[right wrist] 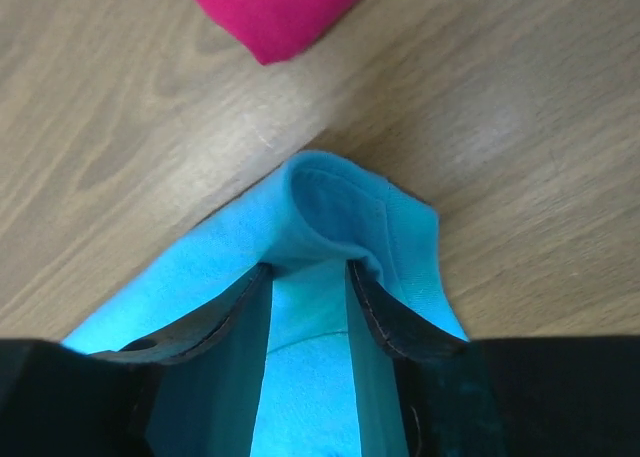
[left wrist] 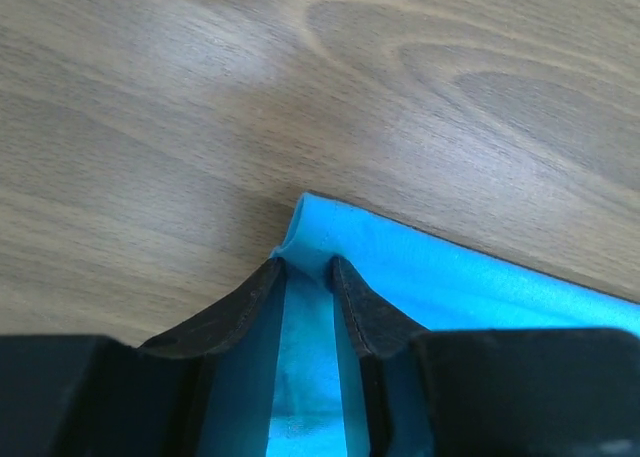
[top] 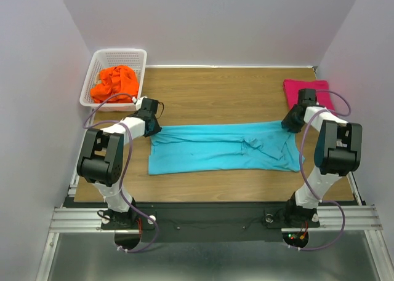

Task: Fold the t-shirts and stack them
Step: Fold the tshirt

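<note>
Left tool and right tool each let go of a far corner of the turquoise t-shirt, the cloth loose between the fingers in both wrist views. We see the wooden bench carrying that shirt spread flat in a long band across its middle, from one arm to the other, wrinkled near its right end. By the bench's far left corner stands the white lattice basket. The magenta t-shirt lies folded at the far right, just beyond the right tool and apart from the turquoise cloth. The orange t-shirt sits crumpled inside the basket.
</note>
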Available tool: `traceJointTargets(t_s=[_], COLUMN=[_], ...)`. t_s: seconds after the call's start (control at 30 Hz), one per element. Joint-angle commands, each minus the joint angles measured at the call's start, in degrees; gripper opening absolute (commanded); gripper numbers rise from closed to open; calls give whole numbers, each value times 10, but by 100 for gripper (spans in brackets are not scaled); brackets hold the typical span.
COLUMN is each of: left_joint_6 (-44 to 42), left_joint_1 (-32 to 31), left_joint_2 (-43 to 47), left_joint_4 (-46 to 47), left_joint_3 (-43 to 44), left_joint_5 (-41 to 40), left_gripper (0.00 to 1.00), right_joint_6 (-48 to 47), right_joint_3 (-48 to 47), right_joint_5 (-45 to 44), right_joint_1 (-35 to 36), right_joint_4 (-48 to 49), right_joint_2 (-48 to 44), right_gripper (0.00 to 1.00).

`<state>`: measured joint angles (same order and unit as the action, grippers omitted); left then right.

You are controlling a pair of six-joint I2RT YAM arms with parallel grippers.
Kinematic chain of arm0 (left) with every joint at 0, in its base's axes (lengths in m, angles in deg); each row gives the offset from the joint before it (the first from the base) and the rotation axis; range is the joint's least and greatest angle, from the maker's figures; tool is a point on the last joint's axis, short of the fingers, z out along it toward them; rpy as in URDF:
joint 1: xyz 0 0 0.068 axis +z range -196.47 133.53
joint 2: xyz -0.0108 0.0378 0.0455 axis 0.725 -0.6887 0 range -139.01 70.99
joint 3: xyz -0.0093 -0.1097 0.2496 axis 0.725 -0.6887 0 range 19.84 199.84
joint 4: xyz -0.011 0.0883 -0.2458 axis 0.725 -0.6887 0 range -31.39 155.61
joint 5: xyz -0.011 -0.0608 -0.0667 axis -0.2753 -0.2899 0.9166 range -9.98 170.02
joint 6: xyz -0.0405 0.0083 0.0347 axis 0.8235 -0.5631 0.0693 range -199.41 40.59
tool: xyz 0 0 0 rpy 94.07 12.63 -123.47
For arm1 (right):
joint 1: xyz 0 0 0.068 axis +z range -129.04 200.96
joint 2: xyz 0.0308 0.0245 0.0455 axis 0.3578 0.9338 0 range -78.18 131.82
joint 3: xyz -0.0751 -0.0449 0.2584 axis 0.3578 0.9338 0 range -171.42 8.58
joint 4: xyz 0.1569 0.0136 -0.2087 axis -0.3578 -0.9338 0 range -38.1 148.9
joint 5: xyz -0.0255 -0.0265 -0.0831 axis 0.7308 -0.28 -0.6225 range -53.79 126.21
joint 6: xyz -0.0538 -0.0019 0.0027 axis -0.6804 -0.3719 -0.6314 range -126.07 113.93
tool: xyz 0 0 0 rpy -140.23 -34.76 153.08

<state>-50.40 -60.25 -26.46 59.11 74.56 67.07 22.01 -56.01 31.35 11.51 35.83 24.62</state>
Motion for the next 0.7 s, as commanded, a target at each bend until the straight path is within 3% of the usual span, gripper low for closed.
traceJointTargets(t_s=[0.0,0.17,0.23,0.43,0.67], left_joint_6=[-7,-38,-55,-69,-70], left_joint_1=[2,-27,-52,-94,-96], left_joint_2=[31,77,99,118,134], left_joint_4=[-15,-43,-51,-64,-51], left_joint_3=[3,33,34,14,-9], left_joint_5=[2,-35,-48,-58,-64], left_gripper=[45,72,76,80,80], right_joint_6=[-27,-58,-92,-158,-168], right_joint_3=[-34,-25,-18,-10,-35], right_joint_5=[10,34,79,132,158], right_joint_1=[4,35,57,163,225], right_joint_4=[17,-4,-20,-51,-58], right_joint_2=[-15,-80,-93,-122,-81], right_gripper=[45,48,49,49,48])
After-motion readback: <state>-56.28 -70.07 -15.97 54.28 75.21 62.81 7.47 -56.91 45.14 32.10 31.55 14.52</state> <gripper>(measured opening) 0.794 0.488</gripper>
